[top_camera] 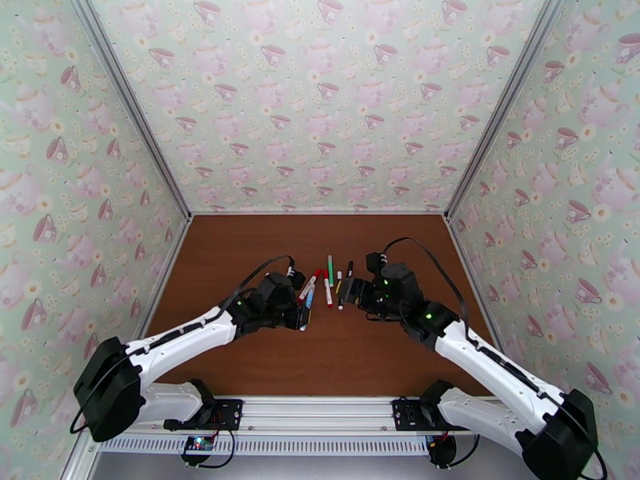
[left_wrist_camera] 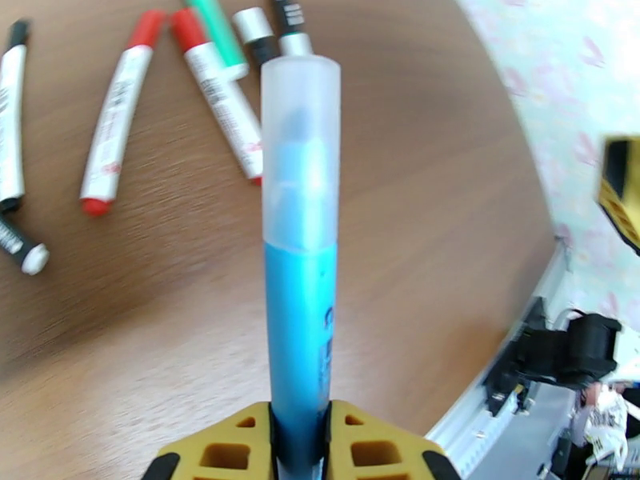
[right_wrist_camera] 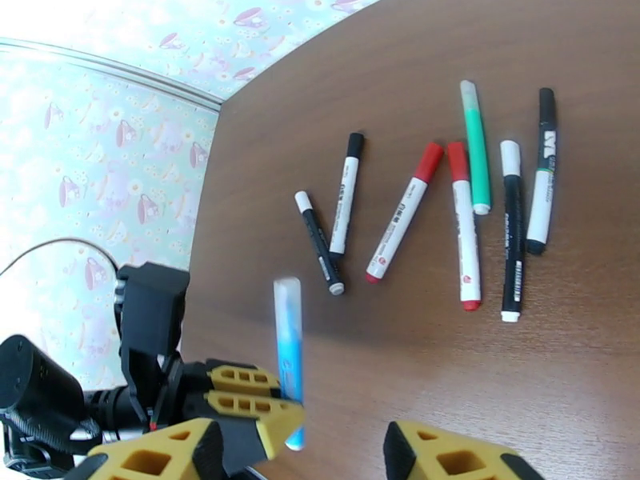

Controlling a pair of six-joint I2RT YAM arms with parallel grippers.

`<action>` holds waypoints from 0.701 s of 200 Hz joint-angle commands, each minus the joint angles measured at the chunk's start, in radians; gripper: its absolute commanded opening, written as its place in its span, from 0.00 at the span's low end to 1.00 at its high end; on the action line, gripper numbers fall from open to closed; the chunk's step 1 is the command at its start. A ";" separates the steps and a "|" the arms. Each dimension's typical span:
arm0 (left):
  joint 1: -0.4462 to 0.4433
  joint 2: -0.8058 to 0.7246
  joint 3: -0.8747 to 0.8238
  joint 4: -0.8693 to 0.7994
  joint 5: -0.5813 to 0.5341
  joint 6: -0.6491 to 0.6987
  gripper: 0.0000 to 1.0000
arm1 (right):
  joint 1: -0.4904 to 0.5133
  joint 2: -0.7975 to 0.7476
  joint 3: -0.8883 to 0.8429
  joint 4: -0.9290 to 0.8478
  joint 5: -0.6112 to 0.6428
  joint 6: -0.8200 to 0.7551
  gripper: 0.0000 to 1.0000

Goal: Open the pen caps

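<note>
Left arm (top_camera: pixel 192 334) outstretched, tool (left_wrist_camera: pixel 300 430) gripping pen (left_wrist_camera: pixel 300 314) (blue)

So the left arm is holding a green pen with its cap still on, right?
Not green: the pen in the left gripper is blue, as the left wrist view shows, with its clear cap on. The green pen lies on the table.

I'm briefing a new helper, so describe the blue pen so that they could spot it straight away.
On the brown table, look to the left gripper, just short of the row of loose pens. The blue pen sticks out from its shut jaws, off the wood. It alone has an all-blue barrel and a frosted see-through cap.
</note>
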 commanded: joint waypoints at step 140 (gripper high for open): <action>-0.044 -0.016 0.005 0.154 0.171 0.003 0.16 | 0.007 0.161 0.125 -0.003 -0.115 -0.037 0.57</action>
